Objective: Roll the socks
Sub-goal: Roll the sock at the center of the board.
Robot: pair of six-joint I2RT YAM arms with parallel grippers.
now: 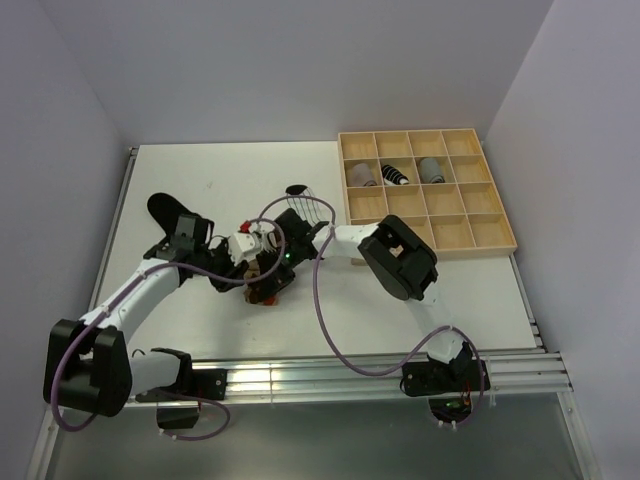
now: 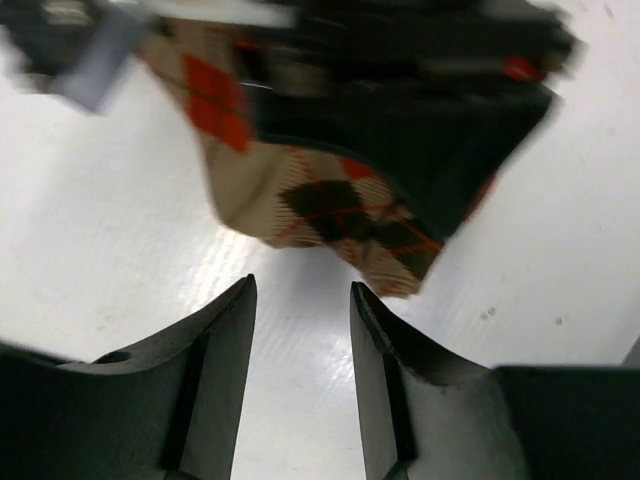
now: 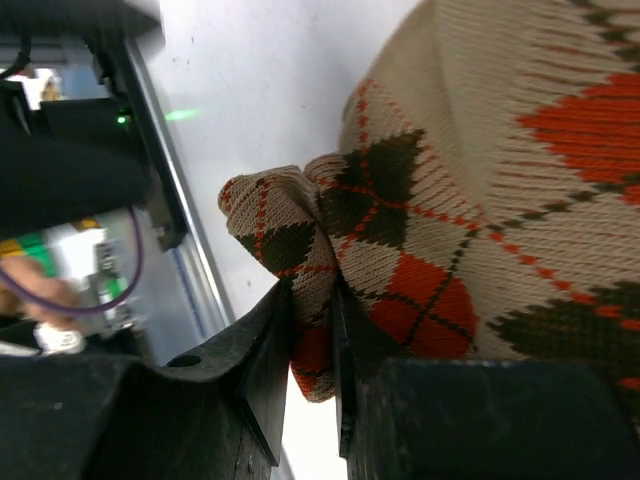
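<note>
R hand [image 3: 312, 292] is pinching a fold of the argyle sock [image 3: 450, 190] tight btwn its jaws, w/ the rest bunching up just ahead of it. L hand [image 2: 300, 290] is hovering part-open w/ nothing in it, the sock sitting just beyond its fingertips, over the desk [image 2: 90, 250]. For a tidy roll, I'd say L should be pinning the loose end while R is turning the fold over, w/o letting the bundle slacken.

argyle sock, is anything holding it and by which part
The right gripper pinches the argyle sock by a bunched fold; the left gripper is open, empty.
</note>
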